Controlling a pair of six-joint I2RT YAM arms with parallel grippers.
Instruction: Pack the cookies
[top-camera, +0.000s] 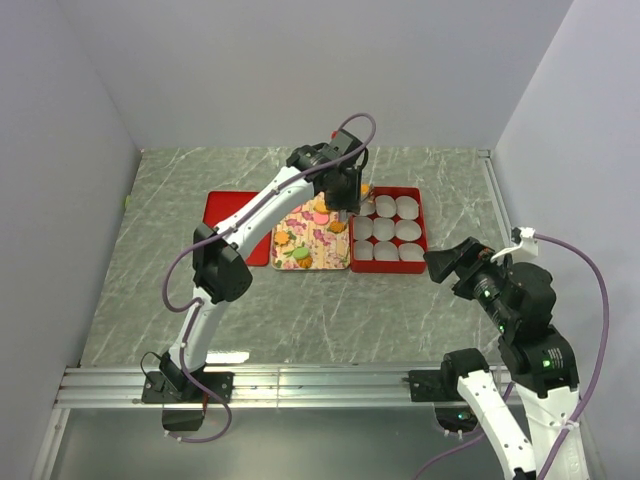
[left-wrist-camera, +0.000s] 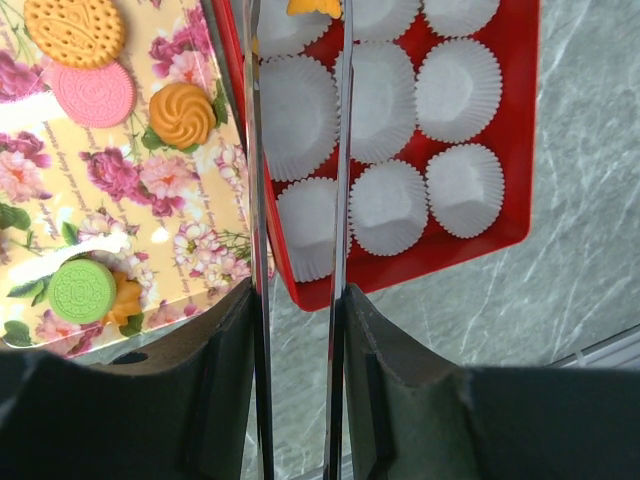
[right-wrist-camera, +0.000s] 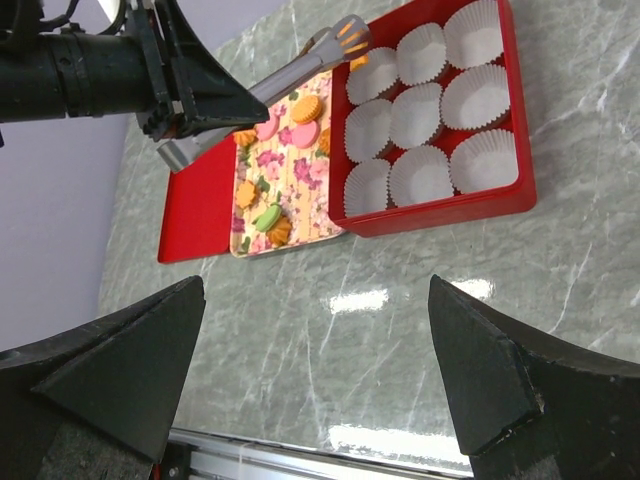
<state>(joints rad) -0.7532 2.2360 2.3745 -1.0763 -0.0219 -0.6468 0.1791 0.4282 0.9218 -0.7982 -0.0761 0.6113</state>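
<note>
Both fingers of the right end effector (right-wrist-camera: 312, 290) stand spread wide, nearest, above bare worktop (right-wrist-camera: 330, 330). Beyond, most cookies (left-wrist-camera: 183, 113) lie on the floral tray (left-wrist-camera: 170, 220), just left of the red box (left-wrist-camera: 517, 130) of paper cups (left-wrist-camera: 458, 89). Farther on, the left end effector (left-wrist-camera: 297, 300) is clamped on metal tongs (left-wrist-camera: 340, 200), which pinch one orange cookie (right-wrist-camera: 352, 38) over the box's left side.

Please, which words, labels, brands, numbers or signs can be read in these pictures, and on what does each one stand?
None can be read. The cookies bear pressed patterns, not legible letters; the cream tray shows only flowers; the red box and paper cups are plain.
</note>
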